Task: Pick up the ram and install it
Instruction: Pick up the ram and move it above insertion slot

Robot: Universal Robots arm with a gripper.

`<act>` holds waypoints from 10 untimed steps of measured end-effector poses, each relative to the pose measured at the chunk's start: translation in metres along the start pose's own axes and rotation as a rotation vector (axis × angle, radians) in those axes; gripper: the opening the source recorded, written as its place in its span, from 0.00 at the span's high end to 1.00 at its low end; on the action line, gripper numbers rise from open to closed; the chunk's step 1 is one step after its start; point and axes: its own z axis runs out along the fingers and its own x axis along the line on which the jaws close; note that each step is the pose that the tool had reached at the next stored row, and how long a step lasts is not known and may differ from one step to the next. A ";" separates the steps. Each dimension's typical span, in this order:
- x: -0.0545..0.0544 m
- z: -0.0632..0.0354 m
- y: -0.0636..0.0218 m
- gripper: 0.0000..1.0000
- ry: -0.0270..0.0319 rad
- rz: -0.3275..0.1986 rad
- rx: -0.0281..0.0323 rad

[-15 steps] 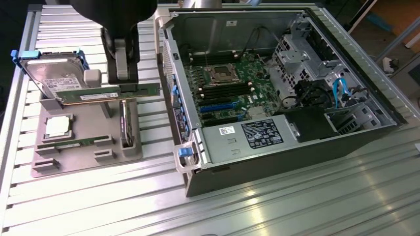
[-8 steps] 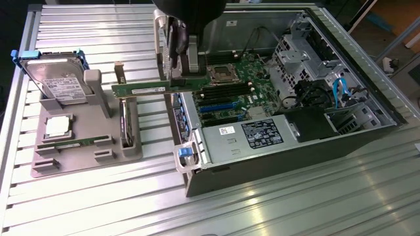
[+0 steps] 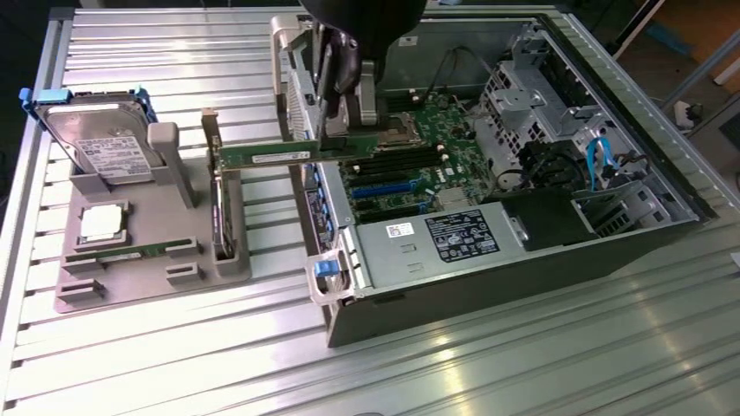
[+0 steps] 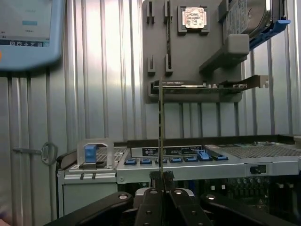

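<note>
The jaws are closed narrowly on the ram (image 4: 161, 132), pinching its flat faces near one end; in the wrist view the stick is seen edge-on, a thin line running straight out from them. In the exterior view the ram (image 3: 277, 157) hangs level above the case (image 3: 486, 286). Its gripped end is over the motherboard (image 3: 445, 147), and its free end reaches out past the case's wall. The black arm (image 3: 359, 17) comes down over the case's open side. The case lies on its side on the ribbed metal worktop (image 3: 521, 347), with a labelled power supply (image 3: 451, 236) inside and a blue latch (image 3: 327, 270) at its corner.

Just beside the case, on the side the ram's free end points to, sits a grey holder (image 3: 139, 286). On the holder, nearest the case, a dark card (image 3: 220, 217) stands on edge. Farther from the case are a second green stick (image 3: 116, 253), a square chip (image 3: 102, 221) and a hard drive (image 3: 99, 143) in a blue-edged bracket. Whether the ram's free end touches the card cannot be told.
</note>
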 end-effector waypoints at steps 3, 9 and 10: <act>0.000 -0.0004 -0.0065 0.88 0.0001 0.000 -0.0005; -0.001 -0.0009 -0.0177 0.88 0.0000 0.000 -0.0013; -0.001 -0.0011 -0.0197 0.88 0.0001 0.000 -0.0014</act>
